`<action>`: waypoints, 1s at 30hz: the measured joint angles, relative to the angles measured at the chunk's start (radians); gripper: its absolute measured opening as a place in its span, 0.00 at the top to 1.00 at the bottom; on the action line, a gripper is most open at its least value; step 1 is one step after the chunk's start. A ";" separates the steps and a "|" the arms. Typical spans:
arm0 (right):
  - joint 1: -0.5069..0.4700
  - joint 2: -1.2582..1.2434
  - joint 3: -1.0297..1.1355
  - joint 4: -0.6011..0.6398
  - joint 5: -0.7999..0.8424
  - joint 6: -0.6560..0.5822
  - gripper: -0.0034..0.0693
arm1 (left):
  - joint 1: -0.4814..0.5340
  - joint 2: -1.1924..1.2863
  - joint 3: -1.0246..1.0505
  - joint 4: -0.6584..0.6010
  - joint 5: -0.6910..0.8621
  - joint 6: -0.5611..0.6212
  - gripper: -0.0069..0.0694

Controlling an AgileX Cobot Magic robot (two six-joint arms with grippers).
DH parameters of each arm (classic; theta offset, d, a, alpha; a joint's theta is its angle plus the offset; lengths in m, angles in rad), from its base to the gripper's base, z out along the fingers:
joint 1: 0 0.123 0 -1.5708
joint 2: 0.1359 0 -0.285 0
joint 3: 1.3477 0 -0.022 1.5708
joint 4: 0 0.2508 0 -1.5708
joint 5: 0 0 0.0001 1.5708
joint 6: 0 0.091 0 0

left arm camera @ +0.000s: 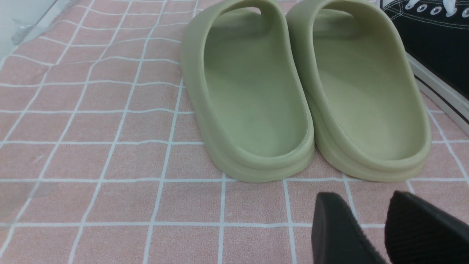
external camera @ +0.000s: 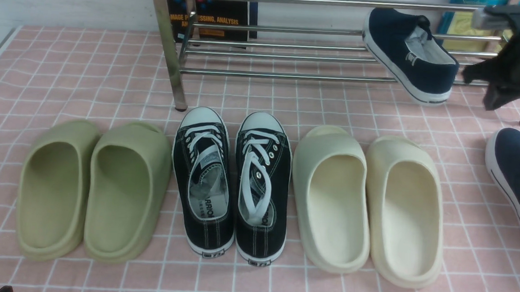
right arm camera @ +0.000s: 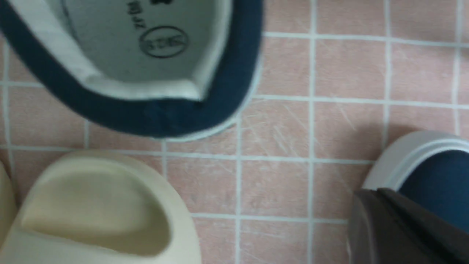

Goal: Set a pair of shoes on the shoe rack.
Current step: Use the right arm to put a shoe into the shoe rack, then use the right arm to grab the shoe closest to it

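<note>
Front view: one navy slip-on (external camera: 407, 55) sits tilted on the shoe rack (external camera: 269, 74), heel poking past the front bar. Its mate (external camera: 517, 180) is down on the pink checked cloth (external camera: 88, 77). The right gripper (external camera: 484, 87) hangs just beside the racked one, jaws closed on nothing, so one bump could tip it off.

Left wrist: left gripper (left arm camera: 370, 234) is spread, empty, near the green slides (left arm camera: 304, 91).

Right wrist: cream slide (right arm camera: 91, 205) is close, so going down closed might just shove the mate.
</note>
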 joint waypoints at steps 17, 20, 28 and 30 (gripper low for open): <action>0.102 -0.023 0.045 -0.033 -0.068 0.020 0.94 | 0.000 0.000 0.000 0.000 0.000 0.000 0.59; 0.102 -0.054 0.045 -0.072 -0.028 0.022 0.91 | 0.000 0.000 0.000 0.000 0.000 0.000 0.59; 0.101 -0.323 0.169 -0.151 0.156 0.021 0.80 | 0.000 0.000 0.000 0.000 0.000 0.000 0.59; 0.095 -0.402 0.270 -0.155 0.157 0.022 0.80 | 0.000 0.000 0.000 0.000 0.000 0.000 0.59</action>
